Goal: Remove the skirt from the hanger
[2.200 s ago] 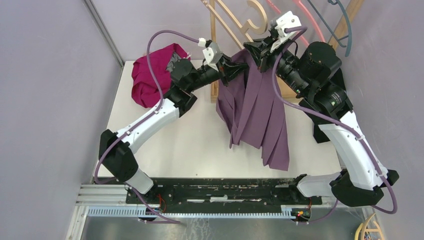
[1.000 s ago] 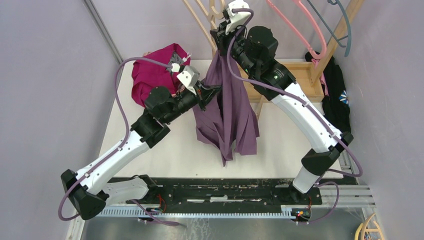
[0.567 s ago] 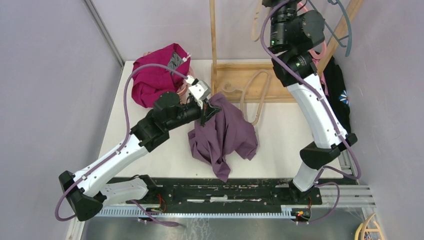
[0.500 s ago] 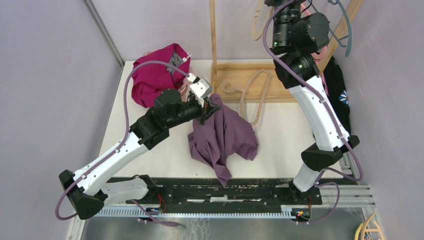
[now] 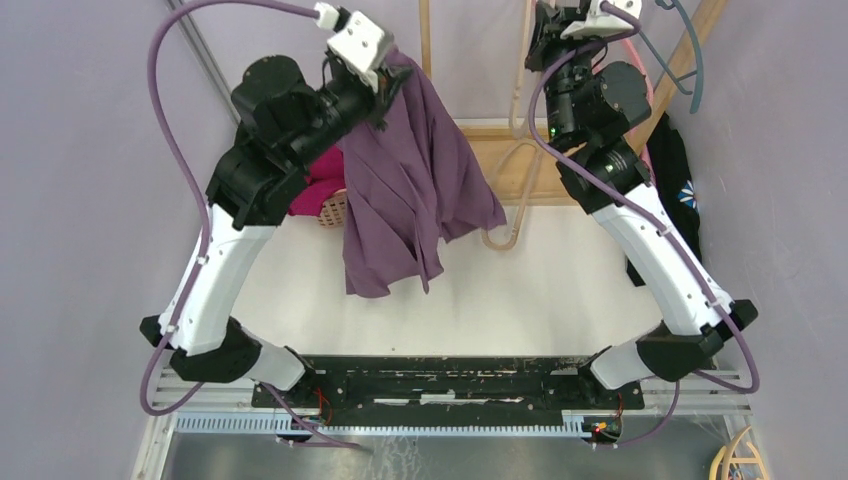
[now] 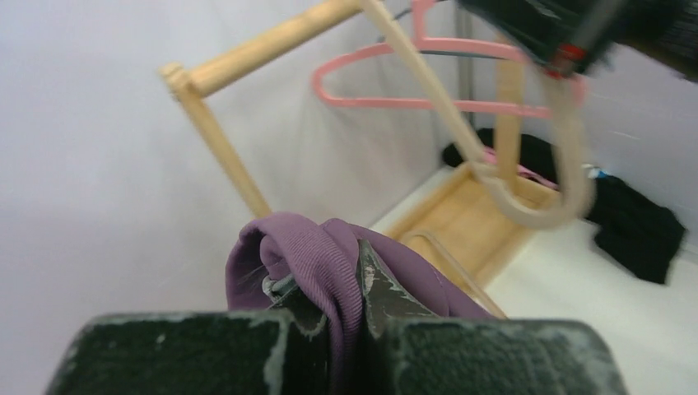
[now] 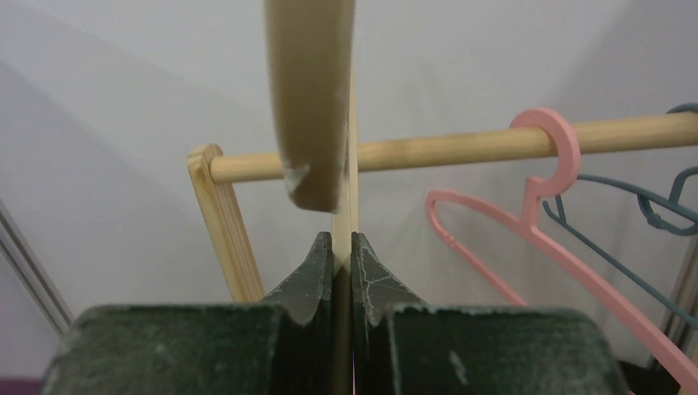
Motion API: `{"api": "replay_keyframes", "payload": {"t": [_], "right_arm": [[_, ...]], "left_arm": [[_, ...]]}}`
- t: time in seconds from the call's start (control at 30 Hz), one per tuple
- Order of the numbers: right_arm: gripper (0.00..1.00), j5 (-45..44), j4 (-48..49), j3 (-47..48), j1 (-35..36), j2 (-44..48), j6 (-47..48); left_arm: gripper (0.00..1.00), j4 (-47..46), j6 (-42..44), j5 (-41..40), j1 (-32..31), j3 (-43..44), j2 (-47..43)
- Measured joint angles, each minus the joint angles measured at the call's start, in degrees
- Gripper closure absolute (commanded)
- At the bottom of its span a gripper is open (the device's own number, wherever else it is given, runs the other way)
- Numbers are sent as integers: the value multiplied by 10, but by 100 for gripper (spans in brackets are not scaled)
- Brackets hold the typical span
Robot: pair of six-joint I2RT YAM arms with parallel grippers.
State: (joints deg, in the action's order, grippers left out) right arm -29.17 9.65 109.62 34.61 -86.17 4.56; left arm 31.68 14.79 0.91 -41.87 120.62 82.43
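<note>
The purple skirt (image 5: 410, 190) hangs free in the air from my left gripper (image 5: 385, 88), which is raised high at the back left and shut on a bunched fold of the skirt (image 6: 317, 263). The bare wooden hanger (image 5: 517, 150) dangles apart from the skirt, to its right, in front of the rack. My right gripper (image 5: 542, 35) is shut on the hanger. In the right wrist view the jaws (image 7: 343, 240) pinch its thin flat wood, and the hanger's hook (image 7: 311, 99) curves up above them.
A wooden rack (image 5: 497, 158) stands at the back with a rod (image 7: 461, 151) carrying a pink hanger (image 7: 527, 224) and a blue hanger (image 7: 638, 206). A magenta garment (image 5: 312, 188) and a basket (image 5: 334, 211) lie under the skirt. Black clothing (image 5: 682, 170) lies at the right.
My left arm has lifted the skirt off the table, up and toward the back left. The right arm still holds the hanger high and has shifted only a little.
</note>
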Motion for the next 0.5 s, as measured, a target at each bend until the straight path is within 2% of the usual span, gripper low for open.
{"api": "replay_keyframes", "payload": {"t": [0.27,0.5], "right_arm": [[99,9,-85,-108,0,101,-37],[99,11,-108,-132,0,144,-44]], "left_arm": [[97,1,-26,68,191,74,109],[97,-28,-131,141,326,191,212]]}}
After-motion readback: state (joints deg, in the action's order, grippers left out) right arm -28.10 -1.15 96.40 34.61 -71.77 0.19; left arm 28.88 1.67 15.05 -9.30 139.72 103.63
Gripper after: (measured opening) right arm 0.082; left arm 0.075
